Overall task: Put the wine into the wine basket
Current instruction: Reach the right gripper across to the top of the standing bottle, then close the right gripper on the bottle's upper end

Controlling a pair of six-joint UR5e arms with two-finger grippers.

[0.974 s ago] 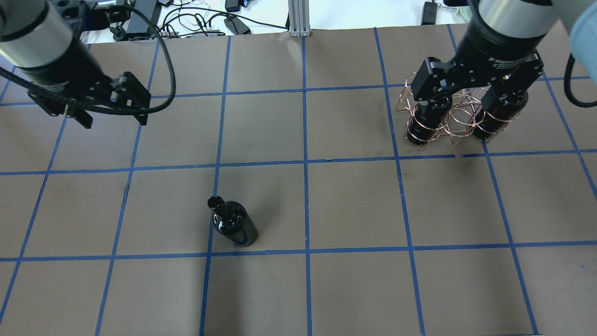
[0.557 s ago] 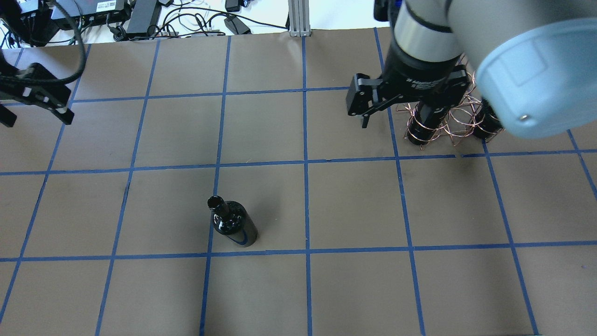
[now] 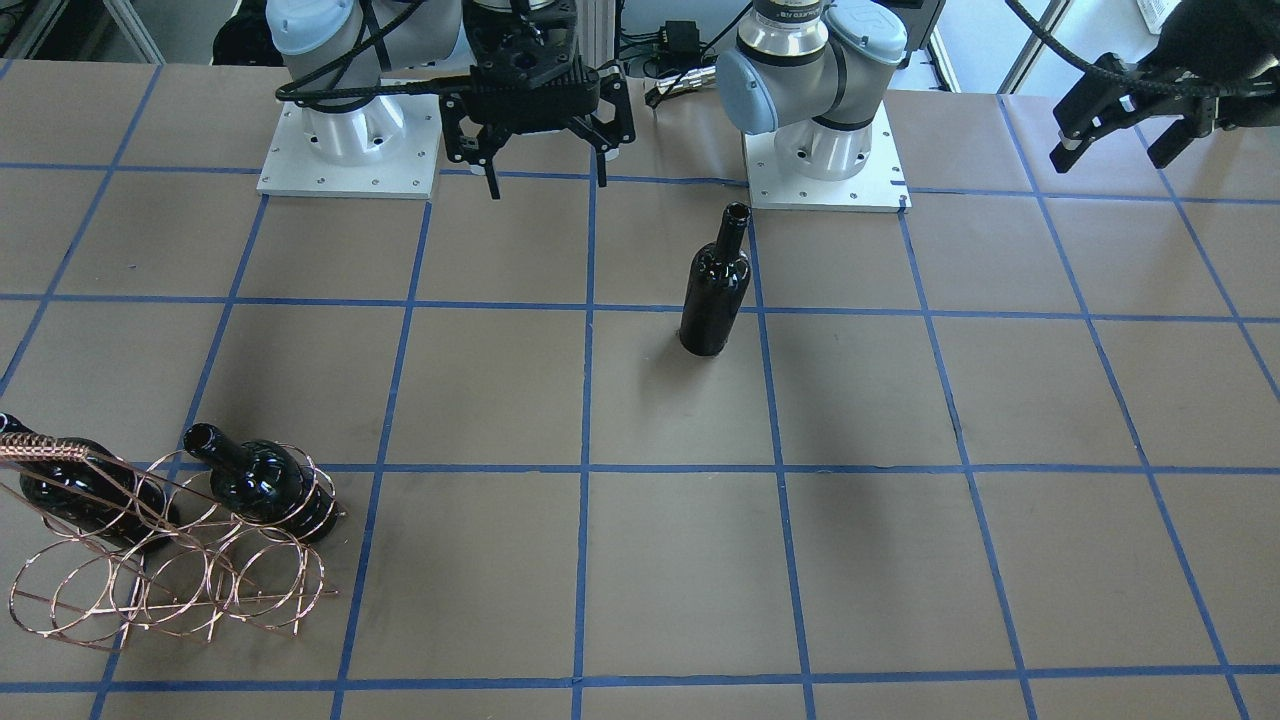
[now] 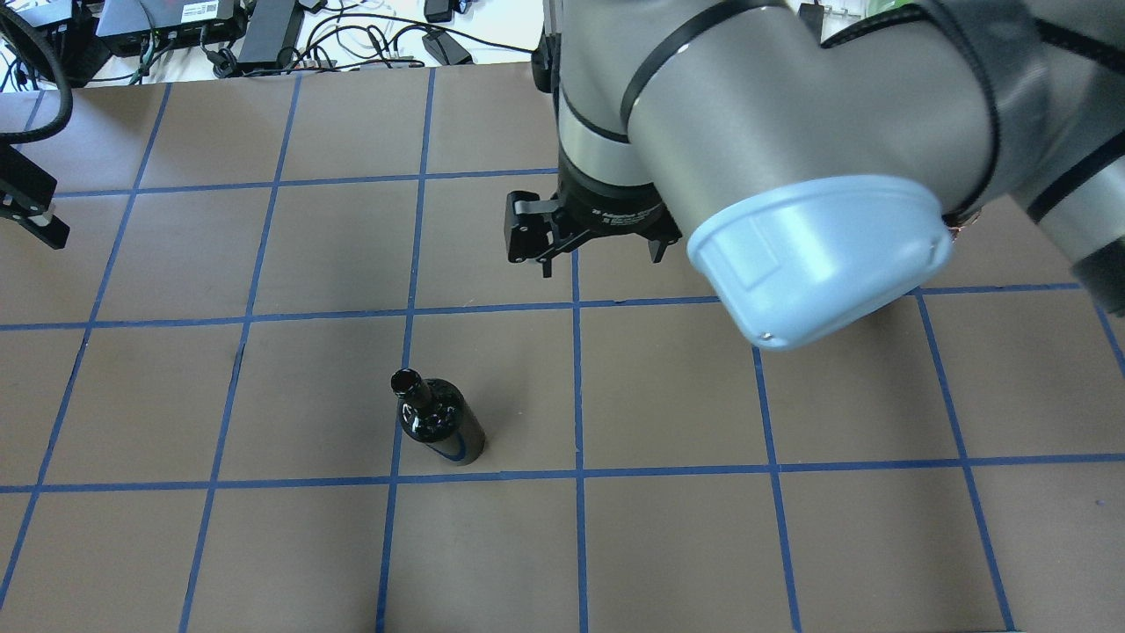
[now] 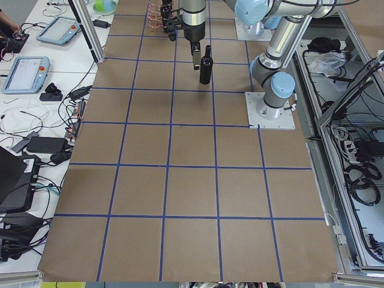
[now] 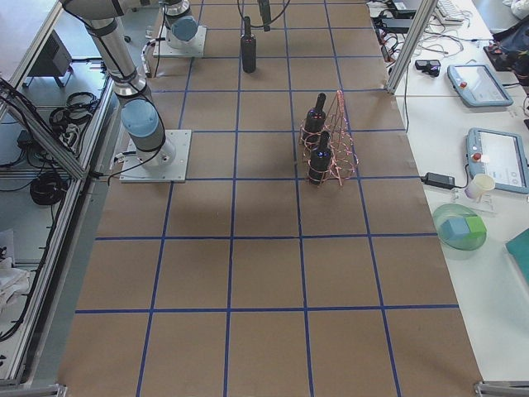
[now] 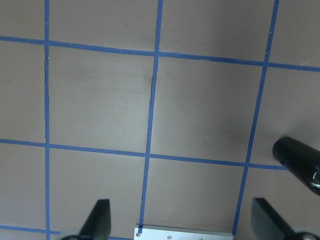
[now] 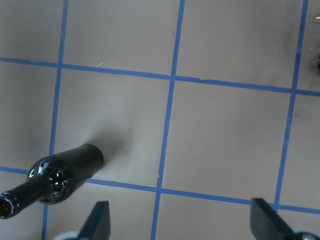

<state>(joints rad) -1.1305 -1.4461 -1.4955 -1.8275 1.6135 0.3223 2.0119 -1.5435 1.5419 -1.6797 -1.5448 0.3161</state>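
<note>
One dark bottle (image 4: pixel 439 422) stands upright by itself near the middle of the brown counter (image 4: pixel 791 527). The wire basket (image 3: pixel 160 570) sits far from it near a corner, with two other bottles (image 3: pixel 255 485) inside. The right hand (image 3: pixel 540 150) hangs above the counter, fingers wide apart, holding nothing. The left hand (image 3: pixel 1112 150) is off to the side, wide apart and empty too.

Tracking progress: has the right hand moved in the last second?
Yes: the right hand swung left, reaching the central blue line, nearer the standing wine.
</note>
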